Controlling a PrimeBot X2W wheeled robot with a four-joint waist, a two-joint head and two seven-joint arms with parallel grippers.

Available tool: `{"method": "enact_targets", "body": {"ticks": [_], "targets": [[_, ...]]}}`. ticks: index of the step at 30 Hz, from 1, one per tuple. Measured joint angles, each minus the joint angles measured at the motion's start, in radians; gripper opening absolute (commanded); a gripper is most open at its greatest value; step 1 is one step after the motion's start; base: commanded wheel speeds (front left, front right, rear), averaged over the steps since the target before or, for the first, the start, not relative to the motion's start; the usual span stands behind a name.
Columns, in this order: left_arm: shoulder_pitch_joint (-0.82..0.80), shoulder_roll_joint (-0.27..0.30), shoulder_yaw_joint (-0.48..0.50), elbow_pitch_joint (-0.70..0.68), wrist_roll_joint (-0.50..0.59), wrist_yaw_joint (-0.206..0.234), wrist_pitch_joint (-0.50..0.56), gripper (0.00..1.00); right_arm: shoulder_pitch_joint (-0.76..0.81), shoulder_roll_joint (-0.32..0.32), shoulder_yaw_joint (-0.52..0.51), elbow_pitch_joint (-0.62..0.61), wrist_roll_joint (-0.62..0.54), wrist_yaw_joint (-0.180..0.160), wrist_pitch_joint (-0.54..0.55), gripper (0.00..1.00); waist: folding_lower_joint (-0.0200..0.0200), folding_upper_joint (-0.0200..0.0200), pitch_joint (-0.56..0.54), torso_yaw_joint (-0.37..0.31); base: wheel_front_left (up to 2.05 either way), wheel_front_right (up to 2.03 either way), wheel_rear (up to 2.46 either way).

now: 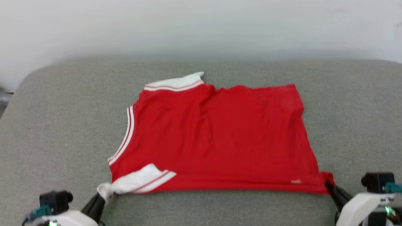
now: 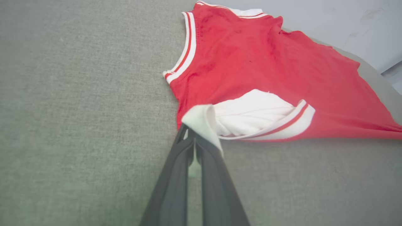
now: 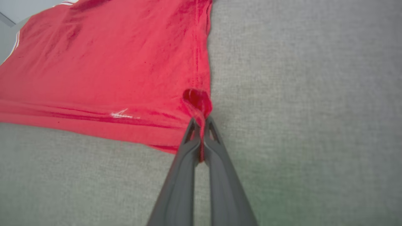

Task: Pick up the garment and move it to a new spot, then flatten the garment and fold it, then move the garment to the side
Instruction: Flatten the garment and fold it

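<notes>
Grey woven cushion (image 1: 62, 125) with rounded far corners, pale plain wall (image 1: 201, 25) behind it

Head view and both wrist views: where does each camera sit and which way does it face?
Head view: on the head, facing forward and down at the garment on the grey fabric surface; left gripper and right gripper at lower corners.
Left wrist view: looks along its fingers, pinching the white sleeve.
Right wrist view: looks along its fingers, pinching a red hem corner.
Shared: all show garment and surface.
</notes>
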Motion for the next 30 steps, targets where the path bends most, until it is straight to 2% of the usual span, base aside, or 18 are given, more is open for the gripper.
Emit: {"method": "enact_targets", "body": {"ticks": [5, 9, 15, 21, 22, 30], "targets": [[0.149, 0.024, 0.002, -0.132, -0.034, 0.069, 0.004, 0.0, 0.174, 0.049, -0.093, -0.124, -0.046, 0.0, 0.053, 0.0, 0.0, 0.0, -0.037, 0.007, 0.0, 0.0, 0.0], [0.244, 0.063, 0.005, -0.233, -0.061, 0.119, 0.028, 0.0, 0.291, 0.114, -0.16, -0.216, -0.077, 0.0, 0.092, 0.0, 0.0001, 0.0, -0.052, 0.015, 0.0, 0.0, 0.0], [0.291, 0.114, 0.014, -0.342, -0.067, 0.166, 0.054, 0.0, 0.361, 0.178, -0.211, -0.319, -0.114, -0.001, 0.147, 0.0, 0.0002, 0.0, -0.046, 0.02, 0.0, 0.0, 0.0], [0.184, 0.113, 0.002, -0.365, -0.014, 0.15, 0.073, 0.0, 0.324, 0.196, -0.226, -0.364, -0.144, -0.001, 0.161, 0.0, 0.0003, 0.0, -0.015, 0.029, 0.0, 0.0, 0.0], [0.115, 0.095, -0.012, -0.35, 0.016, 0.13, 0.082, 0.0, 0.267, 0.188, -0.216, -0.375, -0.154, -0.001, 0.159, 0.0, 0.0004, 0.0, 0.009, 0.029, 0.0, 0.0, 0.0], [-0.038, 0.072, -0.014, -0.293, 0.08, 0.093, 0.071, 0.0, 0.117, 0.143, -0.194, -0.372, -0.158, -0.001, 0.151, 0.0, 0.0005, 0.0, 0.084, 0.023, 0.0, 0.0, 0.0]]}}
